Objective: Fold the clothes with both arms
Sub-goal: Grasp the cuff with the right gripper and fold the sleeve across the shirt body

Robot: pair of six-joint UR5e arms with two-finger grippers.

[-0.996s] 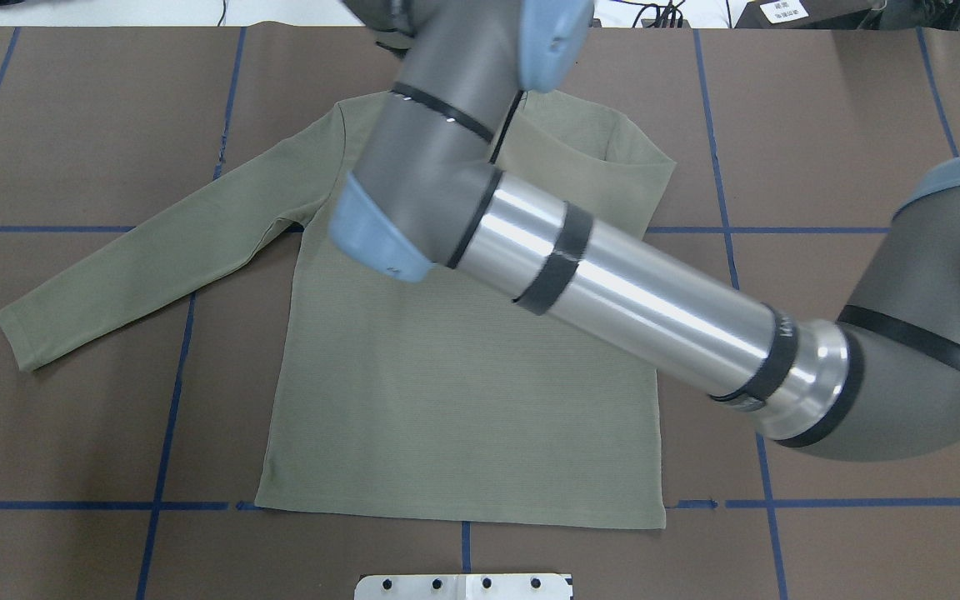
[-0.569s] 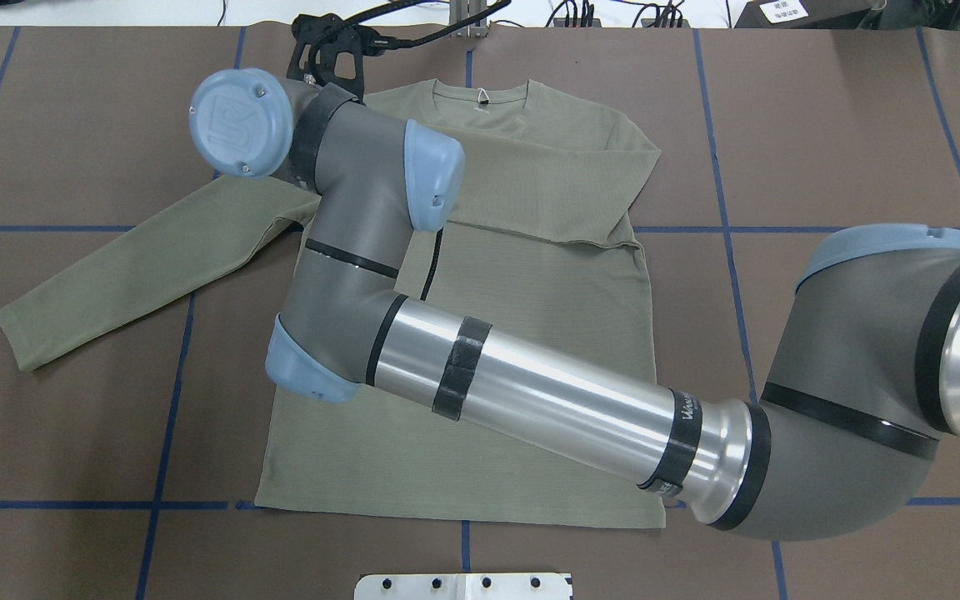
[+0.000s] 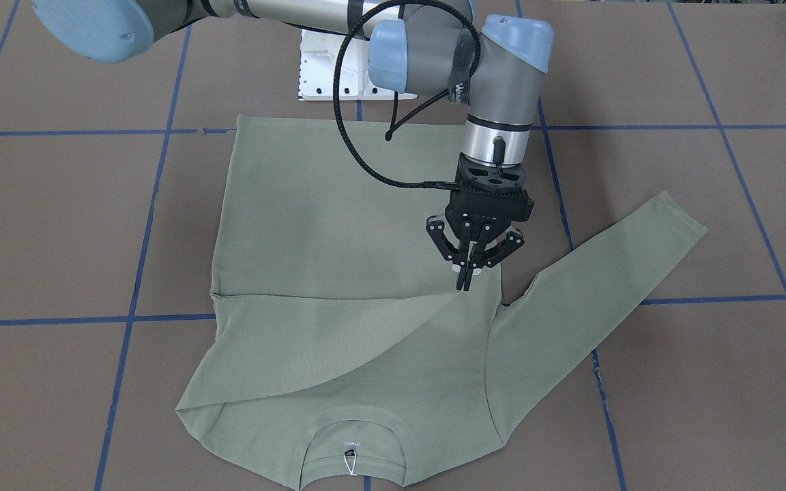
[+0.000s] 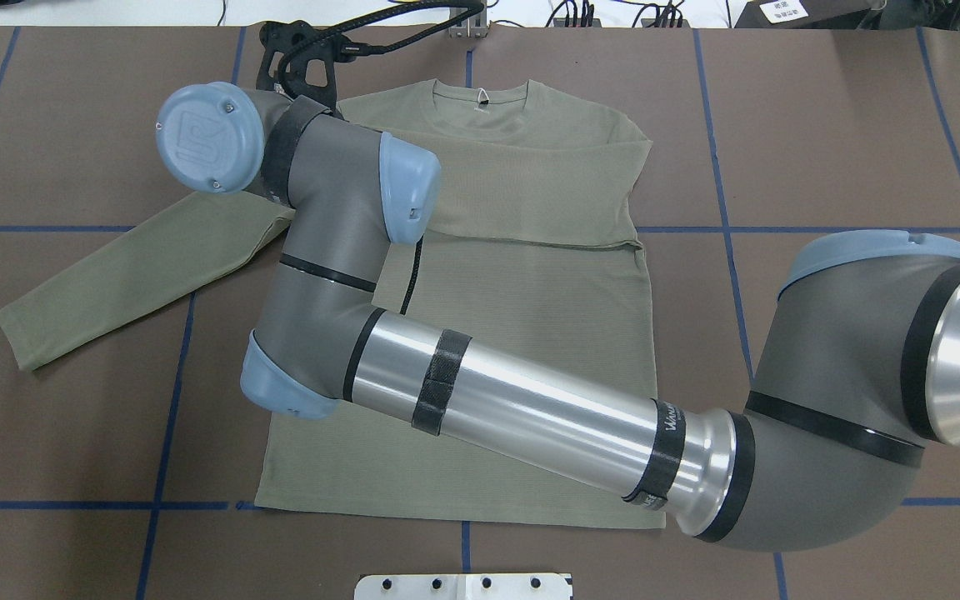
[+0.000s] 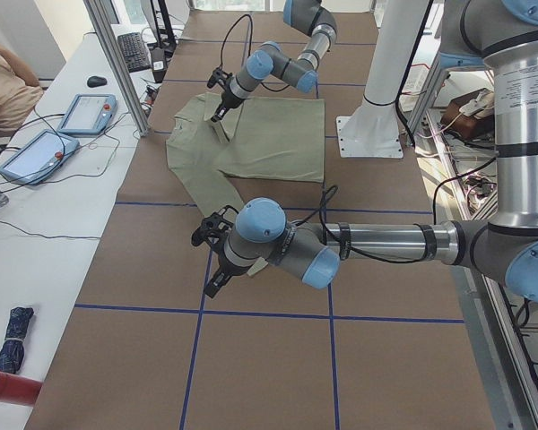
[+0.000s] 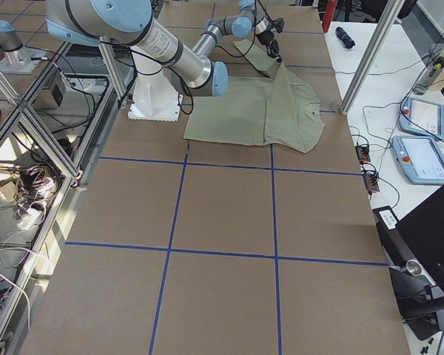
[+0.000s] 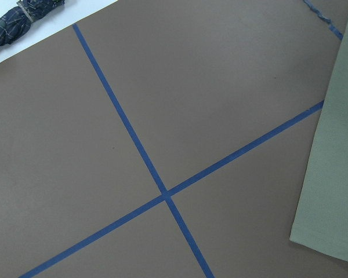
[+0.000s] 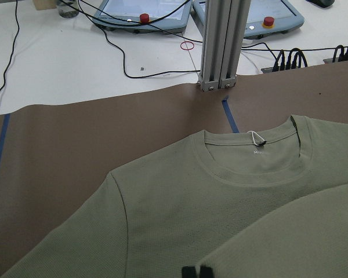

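Far left, one sleeve [image 4: 113, 275] of the sage-green shirt [image 4: 530, 317] stretches flat over the brown table [image 4: 72, 433], and the left gripper [image 5: 211, 269] hangs near its cuff (its fingers are too unclear to judge). Further right, the right arm [image 4: 530, 408] reaches across the shirt's body. The right gripper [image 3: 464, 279] has its fingers pinched together on the other sleeve [image 3: 338, 341] at the cuff — that sleeve lies folded across the chest.

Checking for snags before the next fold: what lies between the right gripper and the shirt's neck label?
Only the shirt itself: its chest, then the ribbed collar, between right gripper and neck label. The front-facing view shows it.
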